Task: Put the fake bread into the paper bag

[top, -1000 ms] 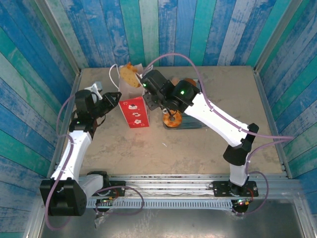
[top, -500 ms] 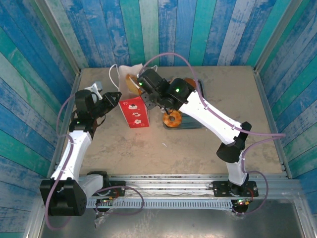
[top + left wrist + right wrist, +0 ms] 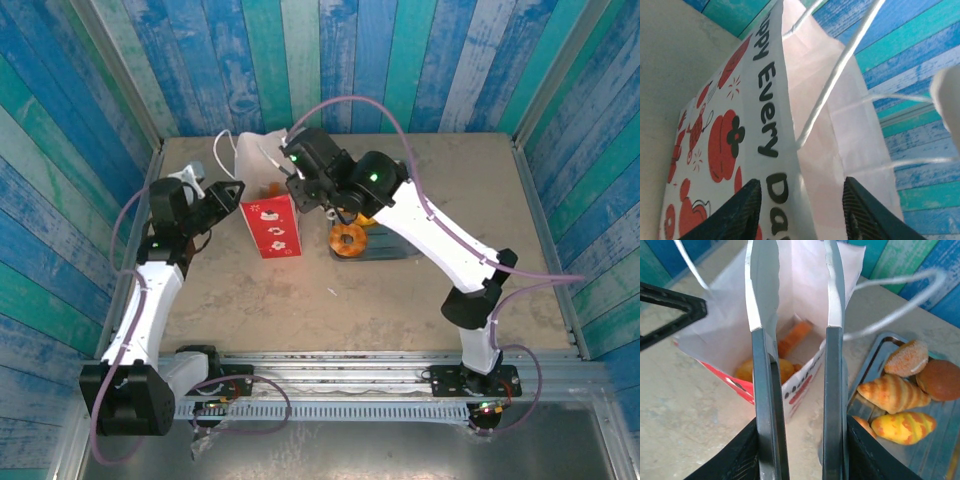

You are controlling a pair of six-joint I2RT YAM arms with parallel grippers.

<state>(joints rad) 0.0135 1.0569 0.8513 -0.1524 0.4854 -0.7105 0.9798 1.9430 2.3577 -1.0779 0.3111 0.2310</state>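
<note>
Table [image 3: 420,290]: beige, matte, lightly scuffed, with blue-green plank walls [image 3: 330,60] on three sides. You have two items resting directly on it. Paper bag [image 3: 272,228]: upright, left of centre, toward far edge, mouth open. Grey tray [image 3: 388,250]: flat, just right of bag, not touching it. You also see small white speck [image 3: 333,292] on bare surface, toward near edge.

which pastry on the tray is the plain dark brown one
The smooth round bun, rightmost in the right wrist view. The sugared bun beside it is speckled, the croissant ridged, the oblong roll yellow with orange stripes.
</note>
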